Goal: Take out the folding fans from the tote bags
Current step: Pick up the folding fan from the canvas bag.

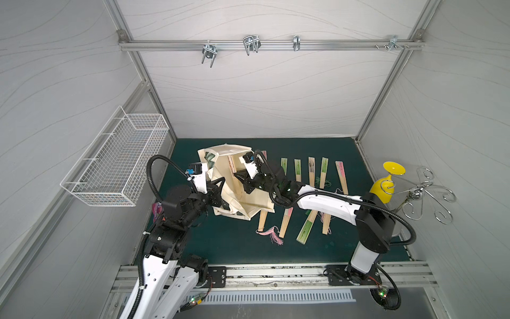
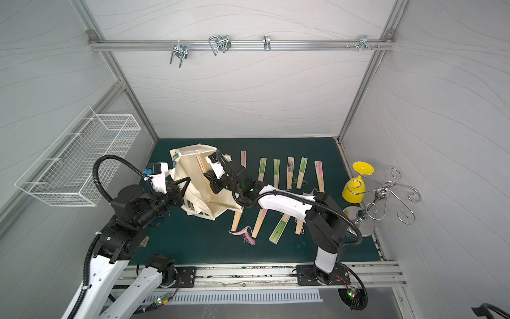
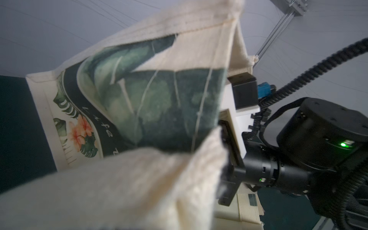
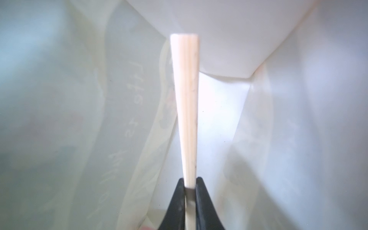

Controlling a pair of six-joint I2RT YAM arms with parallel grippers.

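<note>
Right gripper [image 4: 190, 186]: jaws pinched tight on a bamboo folding fan [image 4: 186, 111], deep inside the cream tote bag [image 1: 249, 203]; the fan runs straight out ahead of the fingertips toward the bag's inner corner.
Left gripper [image 1: 218, 193]: closed on the bag's canvas by the rim, propping the mouth open; its fingertips are hidden by cloth in the left wrist view.
Step in hand: grasp made, and now it's the pull-out, I'd say.
Next move: draw straight back out through the mouth, keeping the fan clear of the fabric folds.
Laid-out fans [image 1: 311, 171]: two rows on the green mat, behind the right gripper, outside the bag.
Further fans inside: cannot tell.
</note>
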